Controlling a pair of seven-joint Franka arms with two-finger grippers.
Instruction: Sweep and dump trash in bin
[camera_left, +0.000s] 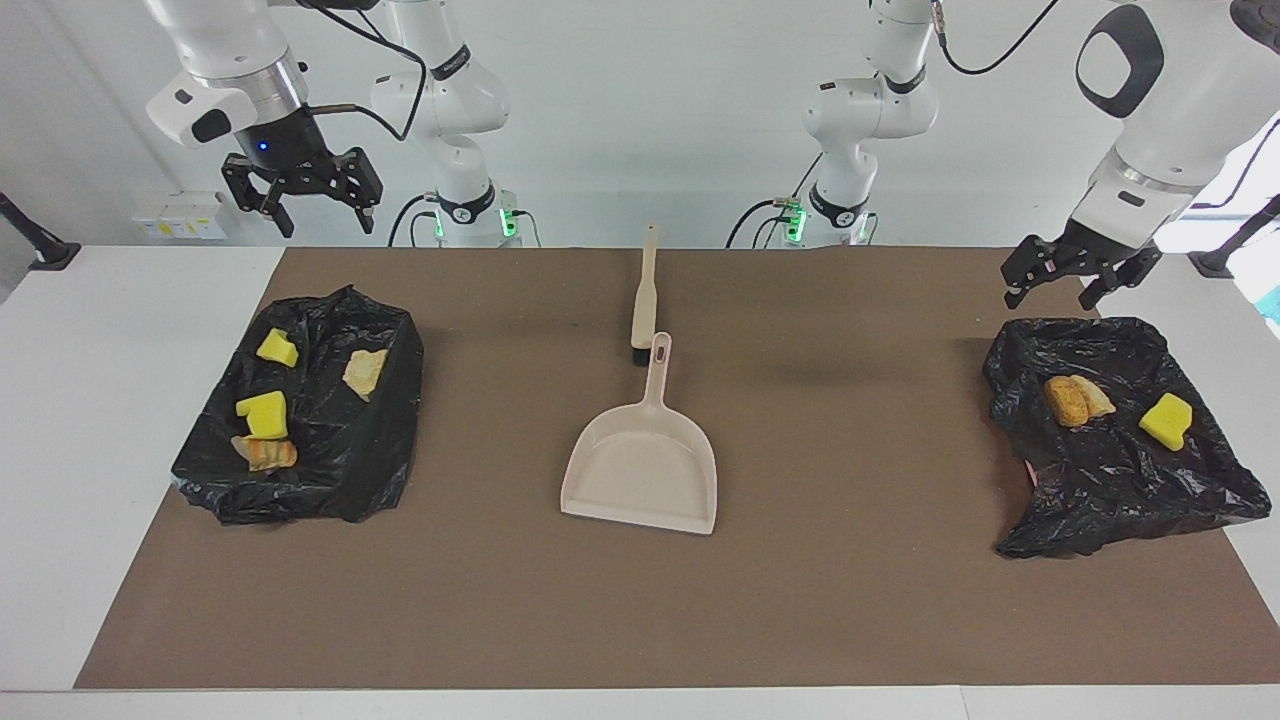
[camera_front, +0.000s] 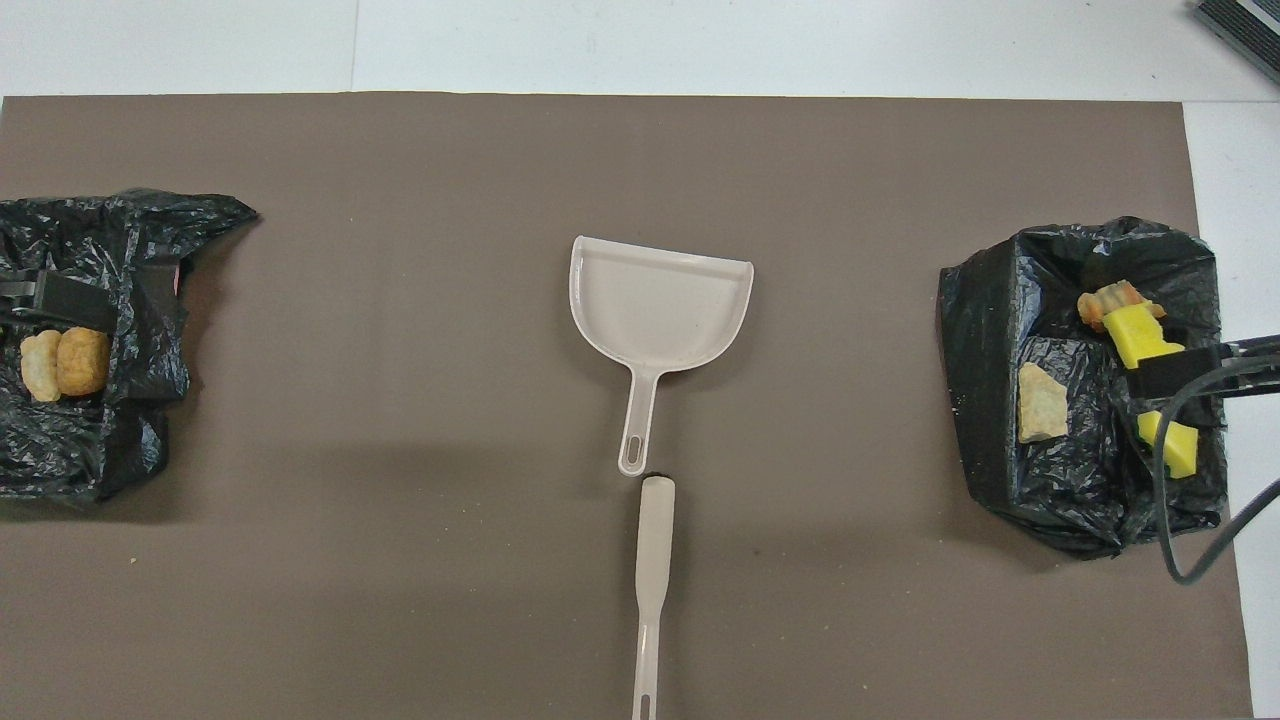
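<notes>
Dustpan (camera_left: 640, 468) lying unused mid-mat beside brush (camera_left: 645, 290), apparently since trash (camera_left: 1075, 400) sits bagged either side, left gripper (camera_left: 1080, 280) and right gripper (camera_left: 302, 195) raised, empty, jaws released.

Two crumpled black plastic bin bags (camera_left: 310, 420) (camera_left: 1115, 440). Three yellow sponge chunks (camera_left: 277, 347) (camera_left: 262, 414) (camera_left: 1165, 420). Four golden-brown bread-like lumps (camera_left: 365, 370) (camera_left: 268, 454) (camera_left: 1076, 400). One beige plastic dustpan (camera_left: 642, 465). One beige hand brush (camera_left: 645, 290). Two black two-finger grippers (camera_left: 300, 190) (camera_left: 1078, 272).
</notes>
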